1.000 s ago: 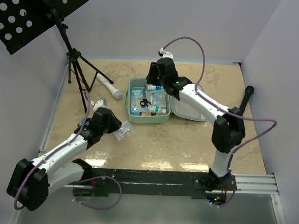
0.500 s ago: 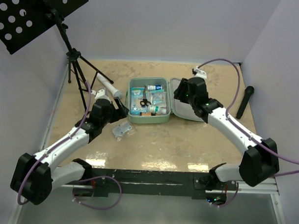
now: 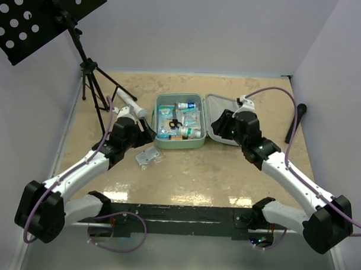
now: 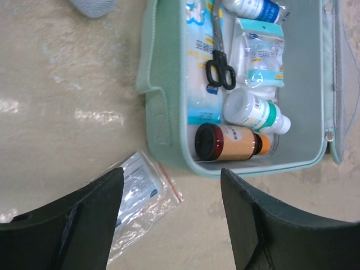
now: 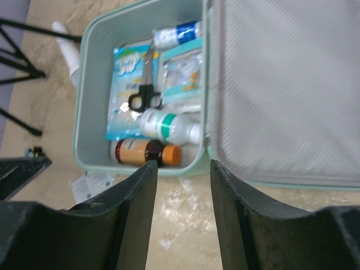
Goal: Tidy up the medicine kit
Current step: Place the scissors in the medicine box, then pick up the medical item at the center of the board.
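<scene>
**A:** Start from overhead. Where is the medicine kit, and why are the arms placed like that?

**B:** The medicine kit (image 3: 179, 145) lies open, its lid (image 3: 224, 113) folded flat to the right of its tray. The left arm (image 3: 90, 164) reaches toward the kit's near-left corner and the right arm (image 3: 286, 171) toward the lid's near edge. My guess is that each arm covers its own side of the kit. A clear packet (image 3: 147, 157) lies loose just off the near-left corner, and a white-and-grey cylinder (image 3: 132, 104) lies past the kit's left wall. I'd say both are waiting to go in.

**A:** And the left wrist view?

**B:** The left gripper (image 4: 171, 175) hangs with its jaws spread wide and nothing between them, above the packet and the kit's corner. That looks like a line-up for picking the packet. Inside the kit, black-handled scissors (image 4: 220, 73) lie on a blue sachet pack (image 4: 197, 95). A white bottle (image 4: 256, 111) and an amber bottle (image 4: 228, 142) lie on their sides against the near wall, so they can't topple.

**A:** Any writing?

**B:** There is blue print on the packet and characters on the sachet pack, but I cannot read either.

**A:** The right wrist view?

**B:** The right gripper (image 5: 183, 167) is partly spread and empty, above the kit's near edge where tray meets lid. The lid's lining is bare, and the bottle labels are too blurred to read.
</scene>
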Controlling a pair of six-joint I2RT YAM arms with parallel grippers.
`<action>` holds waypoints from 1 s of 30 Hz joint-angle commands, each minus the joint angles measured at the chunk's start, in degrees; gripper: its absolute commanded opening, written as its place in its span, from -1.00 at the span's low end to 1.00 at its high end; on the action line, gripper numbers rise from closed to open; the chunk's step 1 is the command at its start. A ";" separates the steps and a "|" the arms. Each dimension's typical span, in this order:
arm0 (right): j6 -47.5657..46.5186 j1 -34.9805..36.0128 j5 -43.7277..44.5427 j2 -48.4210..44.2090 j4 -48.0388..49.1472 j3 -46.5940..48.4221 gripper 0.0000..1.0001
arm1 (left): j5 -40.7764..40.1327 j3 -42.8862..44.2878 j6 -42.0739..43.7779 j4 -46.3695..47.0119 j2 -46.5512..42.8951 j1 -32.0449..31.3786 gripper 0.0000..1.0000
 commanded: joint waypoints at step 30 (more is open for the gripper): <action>-1.63 8.86 -4.34 -7.45 5.04 -6.90 -0.06 | -6.10 -8.69 -4.20 -8.74 8.64 0.16 0.01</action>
